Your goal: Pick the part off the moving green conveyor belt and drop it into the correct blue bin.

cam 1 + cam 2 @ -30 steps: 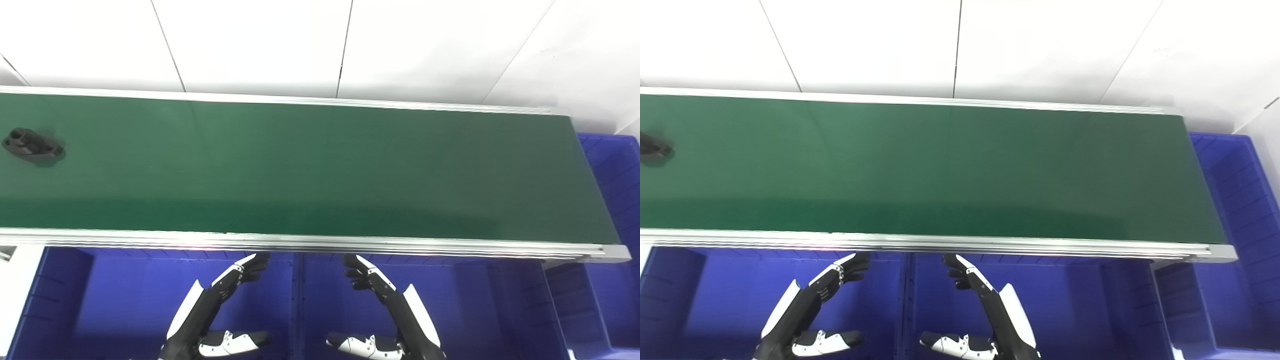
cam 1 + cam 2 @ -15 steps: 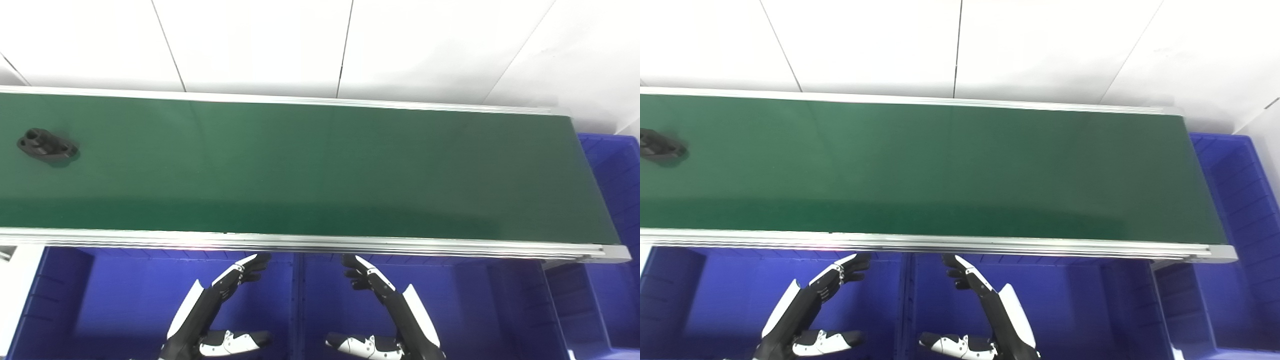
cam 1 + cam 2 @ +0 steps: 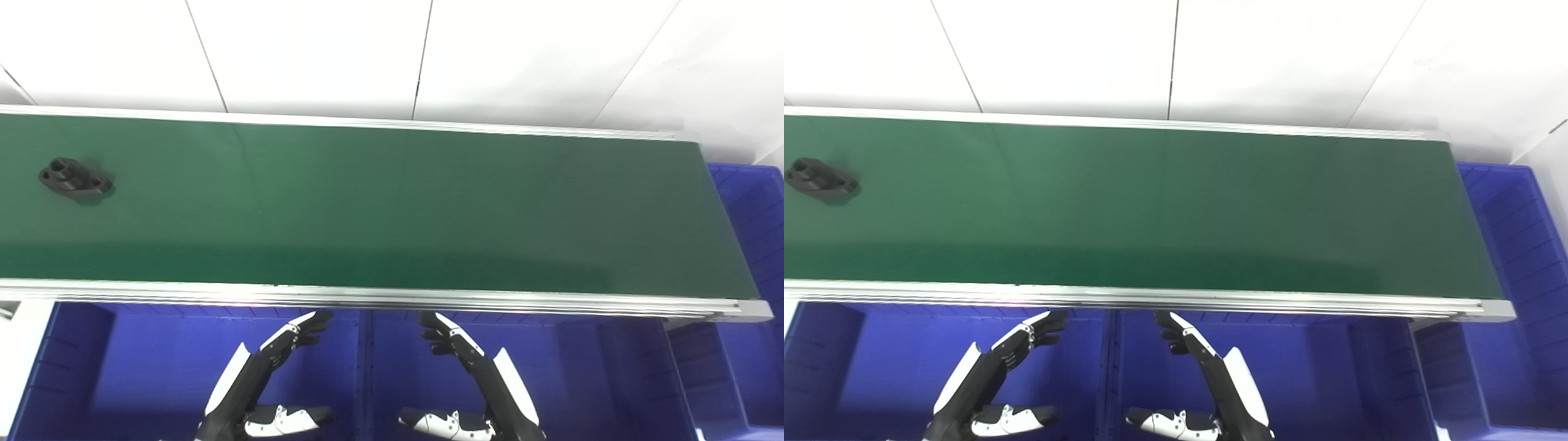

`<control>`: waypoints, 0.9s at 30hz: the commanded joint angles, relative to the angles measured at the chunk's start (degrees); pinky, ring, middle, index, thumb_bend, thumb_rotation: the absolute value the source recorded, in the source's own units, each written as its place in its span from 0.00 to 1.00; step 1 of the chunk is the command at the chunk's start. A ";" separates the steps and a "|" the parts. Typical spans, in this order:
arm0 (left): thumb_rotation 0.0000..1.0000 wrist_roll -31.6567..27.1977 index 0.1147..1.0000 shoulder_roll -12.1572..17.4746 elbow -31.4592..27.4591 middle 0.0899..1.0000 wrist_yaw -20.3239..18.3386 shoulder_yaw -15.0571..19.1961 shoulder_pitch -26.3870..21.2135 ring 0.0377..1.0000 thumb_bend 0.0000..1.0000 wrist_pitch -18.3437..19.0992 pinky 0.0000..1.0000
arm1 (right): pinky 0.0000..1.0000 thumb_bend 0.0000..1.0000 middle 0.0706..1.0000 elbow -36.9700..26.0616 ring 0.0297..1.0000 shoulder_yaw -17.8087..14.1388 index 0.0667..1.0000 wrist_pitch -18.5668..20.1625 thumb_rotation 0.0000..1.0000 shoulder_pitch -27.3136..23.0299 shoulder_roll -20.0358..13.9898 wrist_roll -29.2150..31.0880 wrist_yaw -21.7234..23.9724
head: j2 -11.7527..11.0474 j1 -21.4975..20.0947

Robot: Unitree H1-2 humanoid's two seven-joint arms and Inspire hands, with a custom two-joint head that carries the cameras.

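A small black part (image 3: 76, 177) with round holes lies on the green conveyor belt (image 3: 392, 202) at its far left; it also shows in the right eye view (image 3: 821, 180). My left hand (image 3: 263, 383) is open and empty, held low over the left blue bin (image 3: 141, 367) in front of the belt. My right hand (image 3: 474, 383) is open and empty over the middle blue bin (image 3: 576, 373). Both hands are far from the part.
A third blue bin (image 3: 750, 257) stands past the belt's right end. The belt's metal front rail (image 3: 392, 298) runs just above my fingertips. A white tiled wall is behind the belt.
The black part has ridden the belt to the right. Both hands have stayed where they were.
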 commanded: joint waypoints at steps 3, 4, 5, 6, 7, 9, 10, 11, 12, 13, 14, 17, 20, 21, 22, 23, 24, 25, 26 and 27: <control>0.50 1.09 0.81 -0.59 0.33 0.86 0.79 -0.25 0.41 0.84 0.67 -1.78 0.80 | 0.76 0.72 0.85 0.01 0.82 -0.18 0.87 -2.75 0.33 0.28 -0.35 0.33 -0.50 | -2.62 4.37; 0.50 1.70 0.81 -0.57 0.68 0.86 1.28 -0.62 0.26 0.84 0.67 -1.78 0.79 | 0.76 0.72 0.85 0.60 0.82 -0.28 0.87 -3.40 0.33 0.16 -0.56 0.49 -0.62 | -2.87 4.83; 0.51 2.35 0.81 -0.70 1.21 0.86 1.92 -1.03 0.09 0.83 0.68 -1.78 0.79 | 0.77 0.71 0.85 1.45 0.82 -0.42 0.87 -4.27 0.33 -0.05 -0.83 0.79 -0.76 | -4.38 7.30; 0.52 2.81 0.80 -0.76 1.56 0.85 2.45 -1.37 -0.04 0.83 0.69 -1.78 0.78 | 0.77 0.71 0.85 2.04 0.82 -0.53 0.88 -4.89 0.34 -0.19 -1.00 0.99 -0.84 | -4.38 7.30; 0.53 2.69 0.80 -1.14 1.93 0.85 2.52 -1.40 0.12 0.82 0.71 -1.78 0.78 | 0.76 0.71 0.86 2.57 0.83 -0.70 0.88 -5.31 0.34 -0.25 -1.22 1.55 -0.76 | -5.64 9.42; 0.53 2.66 0.79 -1.88 2.30 0.84 2.66 -1.33 0.54 0.81 0.73 -1.78 0.77 | 0.76 0.71 0.86 3.40 0.83 -0.92 0.88 -5.96 0.33 -0.44 -1.54 2.51 -0.66 | -6.45 11.18; 0.53 2.87 0.78 -2.24 2.50 0.83 2.84 -1.33 0.65 0.81 0.74 -1.78 0.76 | 0.75 0.71 0.87 3.95 0.83 -1.05 0.88 -6.38 0.33 -0.59 -1.64 3.00 -0.69 | -7.46 12.38; 0.53 3.09 0.77 -2.45 2.62 0.83 2.98 -1.32 0.69 0.80 0.75 -1.78 0.75 | 0.75 0.72 0.87 4.31 0.83 -1.12 0.88 -6.68 0.33 -0.70 -1.68 3.28 -0.72 | -7.46 12.38; 0.53 3.36 0.77 -2.68 2.60 0.83 3.06 -1.26 0.82 0.80 0.75 -1.78 0.75 | 0.75 0.72 0.87 4.73 0.83 -1.21 0.88 -6.98 0.33 -0.83 -1.78 3.28 -0.77 | -8.32 13.21; 0.53 3.51 0.76 -2.83 2.57 0.82 3.07 -1.19 0.91 0.79 0.75 -1.78 0.74 | 0.75 0.72 0.87 5.00 0.83 -1.29 0.88 -7.21 0.35 -0.92 -1.84 3.21 -0.80 | -8.32 13.21; 0.53 4.11 0.76 -2.83 2.74 0.82 3.59 -1.45 0.75 0.79 0.74 -1.78 0.73 | 0.75 0.73 0.86 5.32 0.83 -1.46 0.88 -7.52 0.36 -0.99 -1.86 2.97 -0.94 | -9.07 13.78; 0.53 4.85 0.76 -3.01 3.24 0.81 4.52 -1.98 0.40 0.78 0.73 -1.78 0.71 | 0.74 0.73 0.86 5.95 0.82 -1.87 0.87 -8.13 0.37 -1.08 -1.88 2.95 -1.13 | -9.74 14.77; 0.54 5.01 0.75 -3.22 3.74 0.81 4.85 -2.30 0.19 0.77 0.74 -1.78 0.71 | 0.74 0.73 0.86 6.57 0.82 -2.09 0.87 -8.83 0.36 -1.26 -2.03 3.30 -1.16 | -10.44 15.49; 0.54 5.18 0.75 -3.23 4.04 0.81 5.14 -2.56 -0.02 0.77 0.74 -1.78 0.70 | 0.74 0.73 0.86 6.93 0.82 -2.12 0.87 -9.11 0.36 -1.37 -2.09 3.17 -1.40 | -11.30 15.60; 0.54 5.30 0.75 -3.20 4.24 0.81 5.40 -2.78 -0.18 0.77 0.73 -1.78 0.70 | 0.73 0.73 0.86 7.17 0.81 -2.12 0.87 -9.25 0.36 -1.45 -2.14 3.06 -1.59 | -11.30 15.60; 0.54 5.27 0.75 -3.12 4.57 0.81 5.68 -3.16 -0.46 0.77 0.73 -1.78 0.70 | 0.72 0.73 0.86 7.42 0.81 -2.05 0.87 -9.35 0.37 -1.50 -2.22 3.21 -1.75 | -12.02 15.55; 0.53 5.24 0.75 -3.04 4.86 0.81 6.00 -3.54 -0.69 0.77 0.72 -1.78 0.70 | 0.73 0.73 0.86 7.64 0.82 -1.94 0.87 -9.40 0.36 -1.55 -2.32 3.36 -1.93 | -12.35 15.51; 0.53 5.20 0.75 -2.95 5.21 0.81 6.41 -3.95 -0.94 0.77 0.72 -1.78 0.70 | 0.73 0.73 0.86 7.76 0.82 -1.97 0.87 -9.36 0.36 -1.56 -2.35 3.39 -1.83 | -13.00 15.40; 0.53 5.18 0.75 -2.84 5.47 0.81 6.83 -4.34 -1.15 0.77 0.72 -1.78 0.70 | 0.74 0.73 0.86 7.85 0.82 -1.98 0.87 -9.33 0.36 -1.58 -2.38 3.38 -1.76 | -13.15 15.39; 0.52 5.11 0.75 -2.75 5.74 0.81 7.18 -4.65 -1.31 0.77 0.72 -1.78 0.70 | 0.74 0.73 0.86 8.03 0.82 -1.86 0.87 -9.38 0.36 -1.69 -2.48 3.27 -1.95 | -13.60 15.12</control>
